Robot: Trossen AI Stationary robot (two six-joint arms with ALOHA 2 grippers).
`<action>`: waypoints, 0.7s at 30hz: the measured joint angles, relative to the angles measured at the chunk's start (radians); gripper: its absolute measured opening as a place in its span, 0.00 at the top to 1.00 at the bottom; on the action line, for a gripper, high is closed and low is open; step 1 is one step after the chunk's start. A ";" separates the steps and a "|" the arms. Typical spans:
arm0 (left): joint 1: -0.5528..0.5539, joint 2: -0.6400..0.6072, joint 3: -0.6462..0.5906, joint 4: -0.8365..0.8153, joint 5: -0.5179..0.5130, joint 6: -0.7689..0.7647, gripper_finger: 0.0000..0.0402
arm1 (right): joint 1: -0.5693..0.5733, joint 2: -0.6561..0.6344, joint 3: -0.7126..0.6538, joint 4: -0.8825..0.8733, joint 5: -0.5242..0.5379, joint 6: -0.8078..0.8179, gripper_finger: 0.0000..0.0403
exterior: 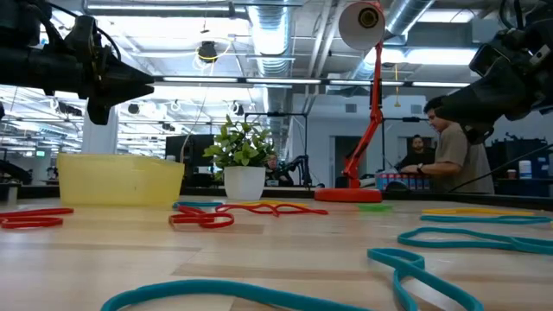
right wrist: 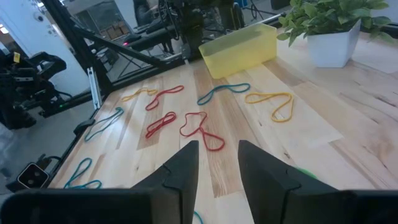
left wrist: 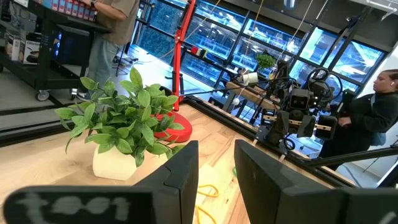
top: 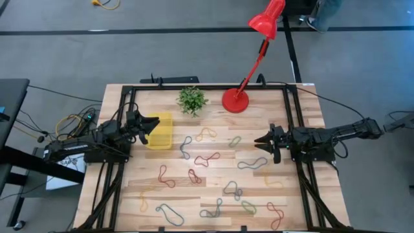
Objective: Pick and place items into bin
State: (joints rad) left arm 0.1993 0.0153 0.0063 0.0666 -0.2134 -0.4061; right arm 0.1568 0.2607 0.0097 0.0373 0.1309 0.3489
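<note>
I am holding my left gripper (top: 147, 127) above the table at its left edge, hanging right over the near rim of the yellow bin (top: 160, 131), and its fingers (left wrist: 180, 177) are standing a little apart with nothing between them. Through my left wrist camera I am looking past those fingers at the small potted plant (left wrist: 121, 127) and, behind it, the round base of the red lamp (left wrist: 169, 126).

My right gripper (top: 261, 142) is hovering at the opposite side of the table, well apart from the bin, pointing inward toward the middle. Its fingers (right wrist: 181, 171) are also parted by a narrow gap and are gripping nothing. Past them I am seeing several of the rubber bands lying flat on the wood: a red loop (right wrist: 201, 130) nearest, a second red one (right wrist: 161, 124) beside it, a yellow loop (right wrist: 272, 104) and a teal one (right wrist: 222, 92) closer to the bin (right wrist: 239, 46).

The rest of the bands (top: 206, 158) are lying scattered across the middle and near part of the wooden table (top: 149, 184) (red, green, blue, yellow and grey ones, none of them touching either gripper). From what the views are showing me, no band is lying inside the bin. A person (exterior: 449, 147) is standing in the room beyond the table.
</note>
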 joint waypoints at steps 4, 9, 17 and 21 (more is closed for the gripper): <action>0.000 0.000 0.000 0.000 0.000 0.000 0.77 | 0.000 0.000 0.000 0.000 0.000 0.000 0.73; 0.000 0.000 0.000 0.000 -0.001 0.000 0.77 | 0.000 0.000 0.000 0.000 0.000 0.000 0.73; 0.000 0.000 0.000 0.000 -0.001 0.000 0.77 | 0.000 0.000 0.000 0.000 0.000 -0.007 0.73; 0.000 0.000 0.000 0.000 -0.001 0.000 0.77 | 0.000 0.000 0.000 0.000 0.000 -0.008 0.73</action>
State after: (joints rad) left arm 0.1993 0.0151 0.0063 0.0666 -0.2146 -0.4063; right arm 0.1566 0.2607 0.0098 0.0372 0.1314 0.3412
